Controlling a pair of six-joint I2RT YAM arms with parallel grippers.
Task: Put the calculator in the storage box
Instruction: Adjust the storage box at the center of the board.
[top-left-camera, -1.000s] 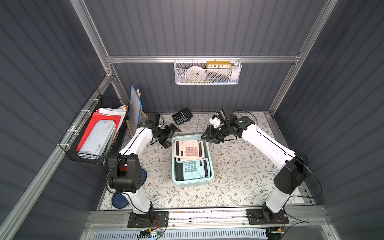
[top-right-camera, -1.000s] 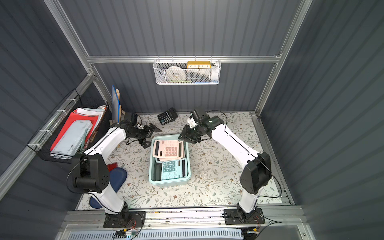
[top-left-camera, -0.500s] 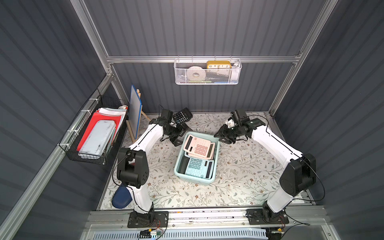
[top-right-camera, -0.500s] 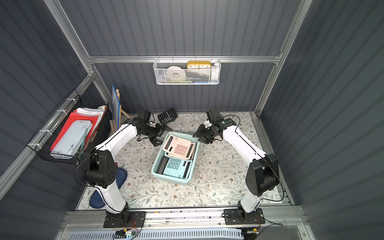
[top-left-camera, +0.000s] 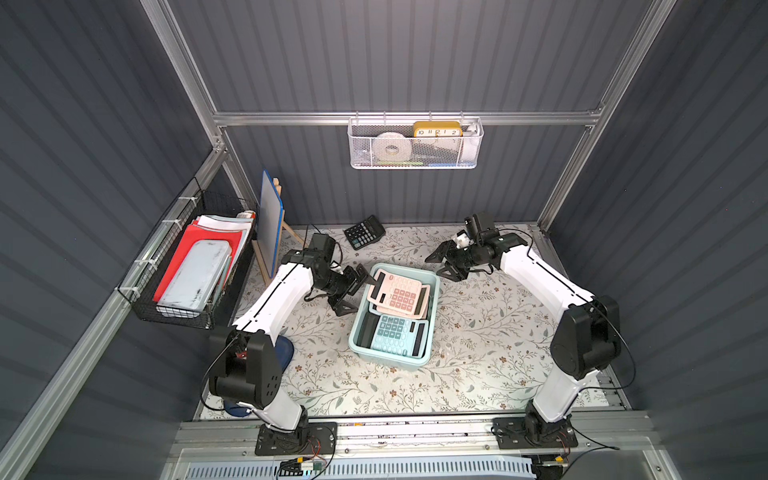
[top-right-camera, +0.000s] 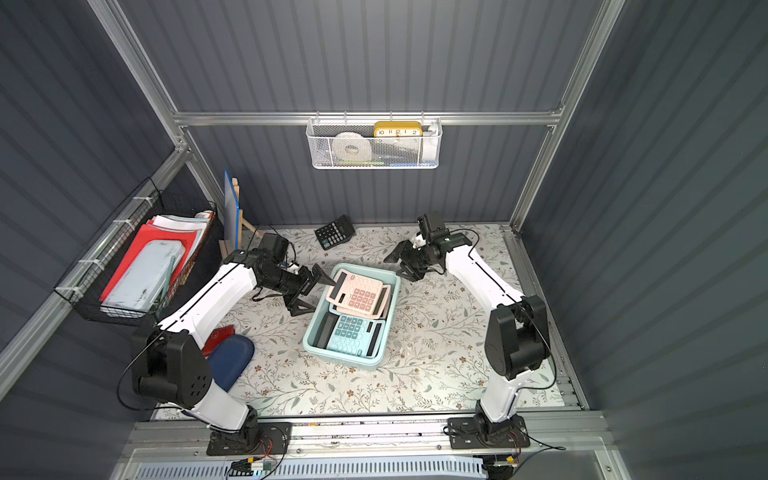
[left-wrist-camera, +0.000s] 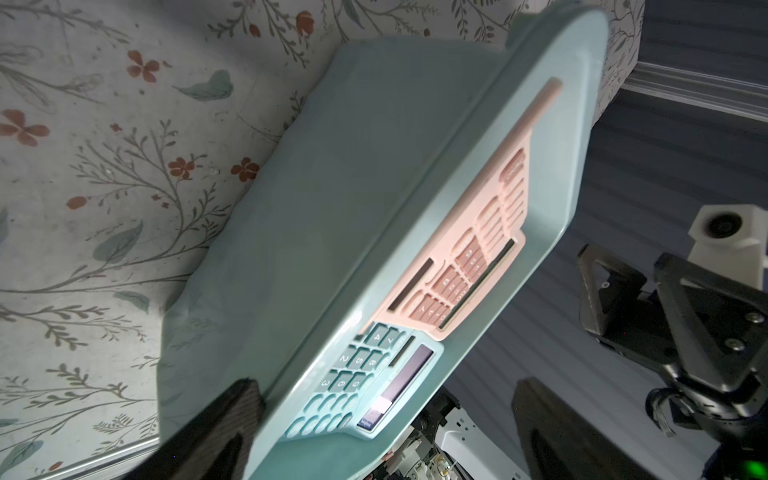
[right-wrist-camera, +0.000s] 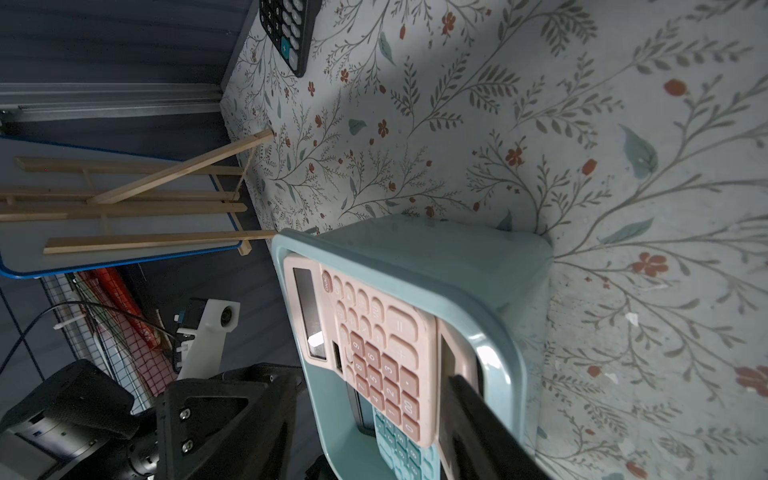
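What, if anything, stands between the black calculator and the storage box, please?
Nothing visible does; the black calculator has open tabletop up to the storage box, where a pink calculator and a teal calculator lie.

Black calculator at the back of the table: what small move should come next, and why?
Probably swing the left gripper toward the black calculator. It lies on the table outside the storage box, which already holds pink calculators and a teal calculator, and the left jaws stand open, empty and nearer.

Robot laboratory test cell: ribbed grey wall panels, aluminium frame, two robot arms bolted to near base rail.
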